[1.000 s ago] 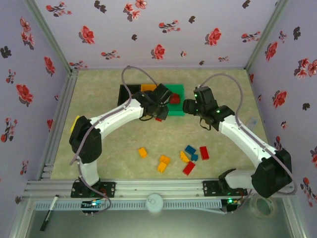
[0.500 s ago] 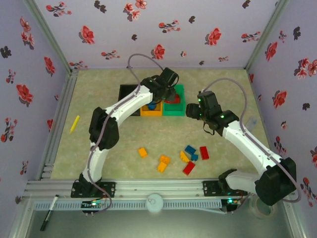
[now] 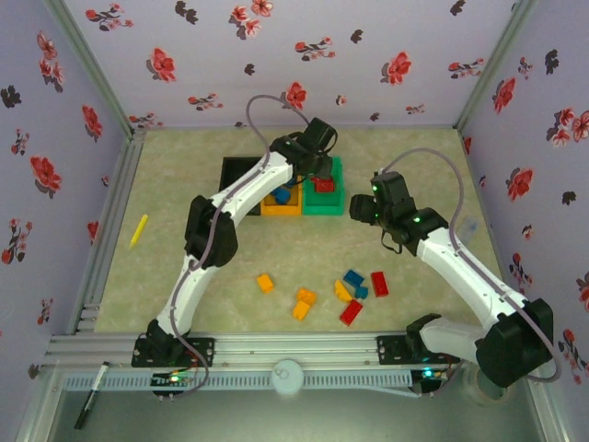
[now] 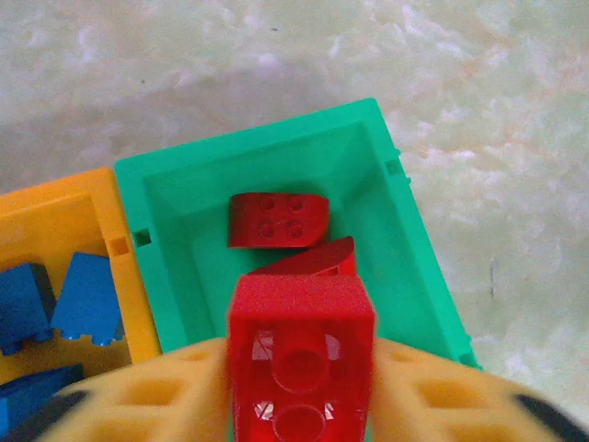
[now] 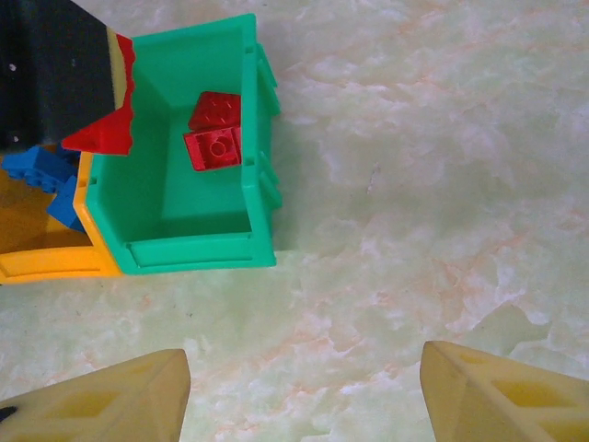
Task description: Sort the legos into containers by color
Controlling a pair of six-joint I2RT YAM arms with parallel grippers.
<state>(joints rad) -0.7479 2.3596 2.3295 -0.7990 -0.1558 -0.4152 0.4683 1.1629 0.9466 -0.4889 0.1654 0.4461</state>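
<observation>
1. Your left pincer [image 4: 299,398] is clamped on a red brick [image 4: 299,322] at the bottom centre of the left wrist view, over the near part of the green bin [image 4: 425,267]. Let go while it is off centre and the brick could strike the near wall and tip out onto the desk [image 4: 515,110].
2. Two red bricks [image 4: 276,219] already lie in the green bin, right under the drop. A brick let fall from high up may bounce off them and hop over the rim. The pincer hangs well above the desk.
3. The orange bin [image 4: 55,207] with its blue bricks [image 4: 87,299] touches the green bin on the left of that frame. A small drift that way would put red among blue.
4. The bins look light and are joined in a row. If you lower the pincer and a finger catches a wall, you would likely drag all three.
5. Your right pincer [image 5: 308,391] is wide open and empty, over bare desk just beside the green bin. Pull the left arm back carelessly and the two arms may clash.
6. The loose bricks [image 3: 351,313] lie crowded at the lower centre of the top view. A loose aim there could shove neighbours or lift two colours at once.
</observation>
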